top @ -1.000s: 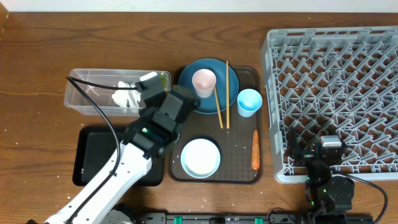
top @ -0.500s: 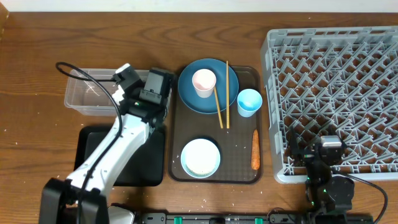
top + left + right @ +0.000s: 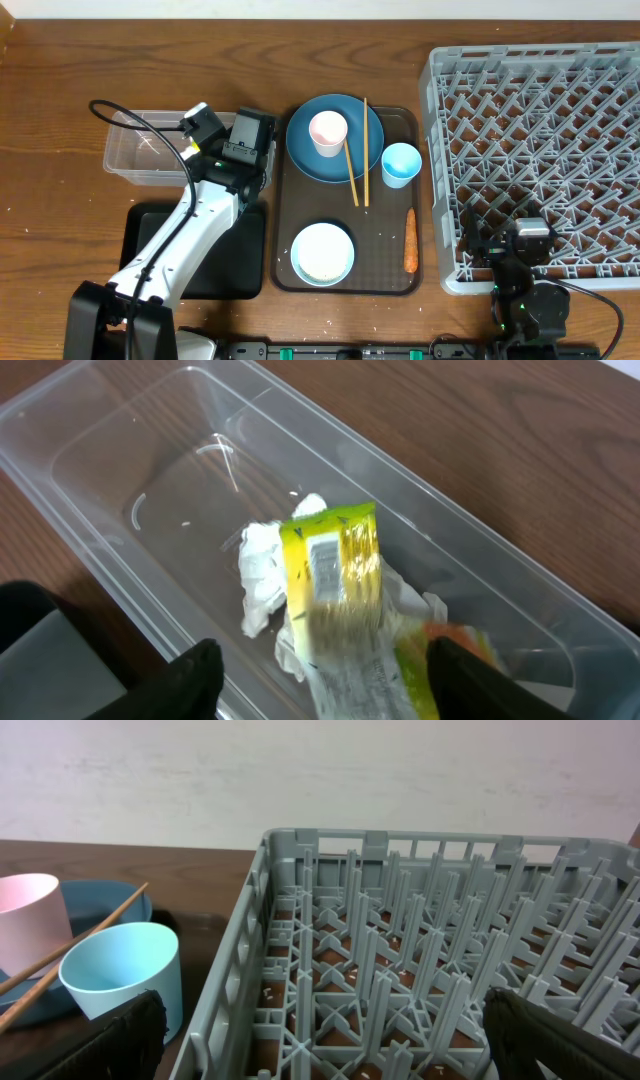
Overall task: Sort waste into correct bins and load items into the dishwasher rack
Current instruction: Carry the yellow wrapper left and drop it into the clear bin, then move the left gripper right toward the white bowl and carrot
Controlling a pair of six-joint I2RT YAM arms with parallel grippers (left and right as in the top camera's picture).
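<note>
Snack wrapper is now in the clear tub, on the crumpled white paper; left jaws, shut a second ago, have parted and let it go; right jaws stand wide apart, empty, by the rack; you can count the wrapper as binned.

The brown wooden table carries a clear tub toward its back-left corner and a black tray near the front edge. A brown serving tray lies mid-table, and the grey rack fills the right side.
</note>
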